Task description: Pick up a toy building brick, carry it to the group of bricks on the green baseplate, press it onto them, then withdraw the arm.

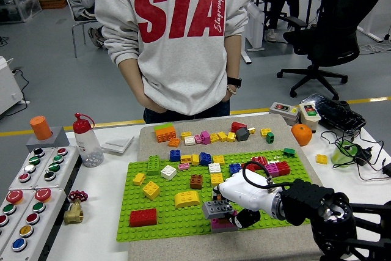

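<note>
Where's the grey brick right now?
In the head view, the grey brick is at the green baseplate's near edge, right of centre, on a magenta brick, pinched by the right robot hand.

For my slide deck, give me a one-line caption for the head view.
Robot's right hand sets a grey brick on a magenta brick on the green baseplate.

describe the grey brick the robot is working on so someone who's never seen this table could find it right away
Start at the green baseplate in the middle of the white table, then go to its near edge, where the robot's white right hand reaches in. The grey brick sits at its fingertips atop a magenta brick. It is the baseplate's only grey brick.
</note>
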`<action>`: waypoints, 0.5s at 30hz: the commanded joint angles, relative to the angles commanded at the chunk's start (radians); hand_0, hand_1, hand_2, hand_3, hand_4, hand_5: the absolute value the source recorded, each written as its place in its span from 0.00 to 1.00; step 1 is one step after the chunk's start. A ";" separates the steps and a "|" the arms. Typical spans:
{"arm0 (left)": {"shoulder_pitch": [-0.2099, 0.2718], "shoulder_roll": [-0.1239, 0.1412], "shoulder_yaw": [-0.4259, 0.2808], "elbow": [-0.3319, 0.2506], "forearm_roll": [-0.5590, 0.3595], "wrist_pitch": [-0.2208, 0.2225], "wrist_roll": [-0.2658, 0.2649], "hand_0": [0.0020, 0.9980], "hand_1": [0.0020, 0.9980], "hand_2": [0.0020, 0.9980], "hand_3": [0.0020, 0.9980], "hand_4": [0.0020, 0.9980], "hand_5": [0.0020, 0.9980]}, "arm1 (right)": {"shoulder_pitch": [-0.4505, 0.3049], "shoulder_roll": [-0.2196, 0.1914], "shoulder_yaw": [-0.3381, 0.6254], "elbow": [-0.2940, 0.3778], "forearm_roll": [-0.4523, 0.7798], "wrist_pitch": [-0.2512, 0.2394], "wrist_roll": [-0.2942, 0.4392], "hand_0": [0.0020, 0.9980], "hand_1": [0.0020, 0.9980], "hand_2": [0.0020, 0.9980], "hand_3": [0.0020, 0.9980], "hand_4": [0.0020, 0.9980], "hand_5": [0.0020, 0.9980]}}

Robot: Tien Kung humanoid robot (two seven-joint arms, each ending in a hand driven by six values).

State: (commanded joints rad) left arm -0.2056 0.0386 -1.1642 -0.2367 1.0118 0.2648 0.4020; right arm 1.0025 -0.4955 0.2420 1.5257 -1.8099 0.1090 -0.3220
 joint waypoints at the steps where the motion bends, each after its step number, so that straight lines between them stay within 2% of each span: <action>1: 0.000 0.000 0.000 0.000 0.000 0.000 0.000 0.63 0.59 0.61 0.40 0.33 0.97 | 0.001 0.000 0.000 -0.002 -0.002 0.000 0.000 0.61 0.61 0.64 0.72 0.57 0.22; 15: 0.003 0.000 0.002 -0.001 -0.001 0.001 0.001 0.63 0.59 0.61 0.39 0.33 0.97 | 0.002 -0.001 -0.009 -0.005 -0.015 0.026 -0.006 0.62 0.63 0.69 0.76 0.59 0.25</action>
State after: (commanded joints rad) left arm -0.2028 0.0382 -1.1626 -0.2375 1.0107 0.2659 0.4033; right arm 1.0044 -0.4961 0.2333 1.5206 -1.8251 0.1352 -0.3282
